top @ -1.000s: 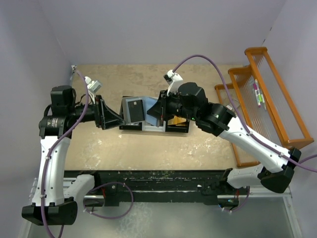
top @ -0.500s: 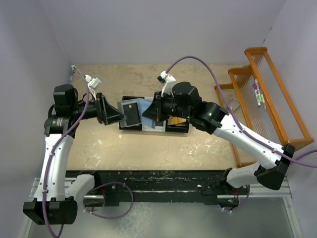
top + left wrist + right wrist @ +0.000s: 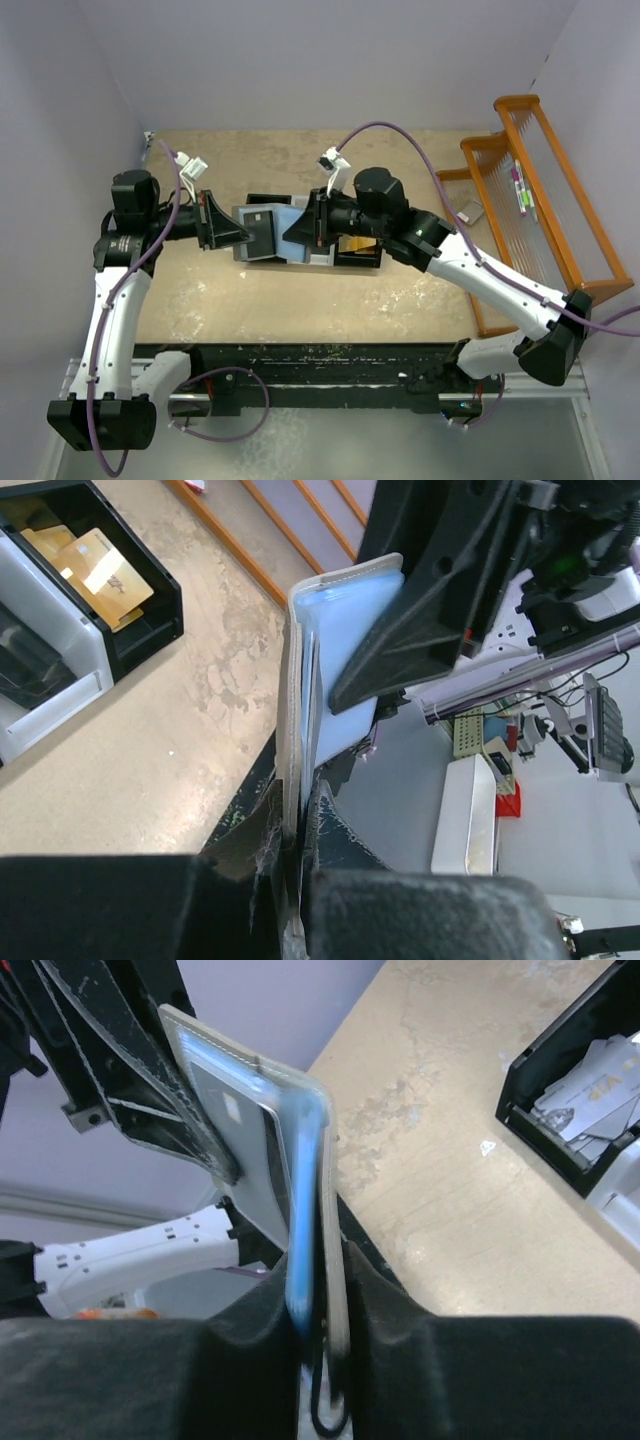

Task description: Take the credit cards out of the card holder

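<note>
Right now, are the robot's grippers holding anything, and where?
Yes, the card holder. The left gripper pinches one end edge, and the right gripper pinches the opposite end edge.

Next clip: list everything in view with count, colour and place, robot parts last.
card holder: one, grey-blue, held off the table between both grippers
card in the holder: at least one, dark, in its upward-facing pocket
gold cards: several, orange-gold, in a black compartment of the tray
silver cards: several, white-silver, in another black compartment
bin tray: one, black and white, mid-table
rack: one, orange, at the table's right edge
table: one, beige
left gripper: black, shut on the holder's edge
right gripper: black, shut on the opposite edge
</note>
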`<action>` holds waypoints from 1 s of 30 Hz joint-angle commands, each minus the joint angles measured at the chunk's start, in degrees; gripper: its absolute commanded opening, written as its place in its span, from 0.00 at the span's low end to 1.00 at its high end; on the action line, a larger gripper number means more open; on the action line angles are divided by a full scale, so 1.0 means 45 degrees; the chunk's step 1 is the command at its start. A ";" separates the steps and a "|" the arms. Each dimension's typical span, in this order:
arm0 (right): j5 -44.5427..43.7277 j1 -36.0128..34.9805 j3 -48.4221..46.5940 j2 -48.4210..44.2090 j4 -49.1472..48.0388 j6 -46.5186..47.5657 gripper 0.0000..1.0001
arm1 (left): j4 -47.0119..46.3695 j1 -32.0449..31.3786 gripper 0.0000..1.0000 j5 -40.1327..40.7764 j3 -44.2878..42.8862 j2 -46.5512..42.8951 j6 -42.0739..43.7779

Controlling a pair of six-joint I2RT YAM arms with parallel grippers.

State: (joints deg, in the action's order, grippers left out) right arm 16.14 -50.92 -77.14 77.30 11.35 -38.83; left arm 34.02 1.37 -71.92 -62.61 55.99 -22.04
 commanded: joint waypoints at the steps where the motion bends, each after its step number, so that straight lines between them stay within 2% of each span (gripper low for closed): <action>1: 0.2740 0.1163 0.1002 -0.0569 -0.2051 -0.0619 0.35 | -0.0129 0.0074 0.00 -0.0774 -0.0454 0.0252 0.0045; 3: 0.3816 0.1972 0.1676 -0.0683 -0.2782 -0.0990 0.52 | 0.0133 0.0120 0.00 -0.0866 -0.0562 0.0437 0.0193; 5: 0.4478 0.2596 0.2125 -0.0757 -0.3246 -0.1259 0.64 | 0.0272 0.0163 0.00 -0.0867 -0.0598 0.0594 0.0216; 8: 0.3834 0.3155 0.1800 -0.1006 -0.2118 -0.0527 0.72 | 0.0324 0.0260 0.00 -0.0837 -0.0613 0.0808 0.0202; 10: 0.2529 0.3457 0.1213 -0.1523 -0.0955 0.0372 0.70 | 0.0342 0.0300 0.00 -0.0759 -0.0654 0.0927 0.0210; 12: 0.1174 0.3520 0.0774 -0.2260 -0.0582 0.0650 0.63 | 0.0366 0.0305 0.00 -0.0625 -0.0693 0.1045 0.0238; 14: 0.0699 0.3522 0.0636 -0.2963 -0.0850 0.0561 0.55 | 0.0459 0.0304 0.00 -0.0409 -0.0741 0.1124 0.0392; 15: 0.0501 0.3492 0.0639 -0.3196 -0.1694 0.0374 0.53 | 0.0608 0.0319 0.00 -0.0244 -0.0824 0.1176 0.0590; 18: 0.1930 0.3144 0.0744 -0.3024 -0.3142 -0.0713 0.52 | 0.1139 0.0331 0.00 -0.0006 -0.1009 0.1398 0.1117; 23: 0.2750 0.1961 0.1102 -0.1980 -0.4847 -0.1656 0.52 | 0.1215 0.0341 0.00 0.0066 -0.1146 0.1388 0.1183; 26: 0.3509 0.1756 0.1248 -0.1197 -0.5471 -0.2002 0.50 | 0.1155 0.0346 0.00 -0.0216 -0.1192 0.1345 0.1083; 30: 0.4743 0.1783 0.1730 -0.0673 -0.5985 -0.2432 0.42 | 0.0974 0.0348 0.00 -0.0982 -0.1223 0.1438 0.0829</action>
State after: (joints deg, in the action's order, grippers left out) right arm 30.48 -43.07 -71.18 73.08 -10.24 -46.35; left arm 40.03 2.57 -71.57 -65.34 62.61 -18.37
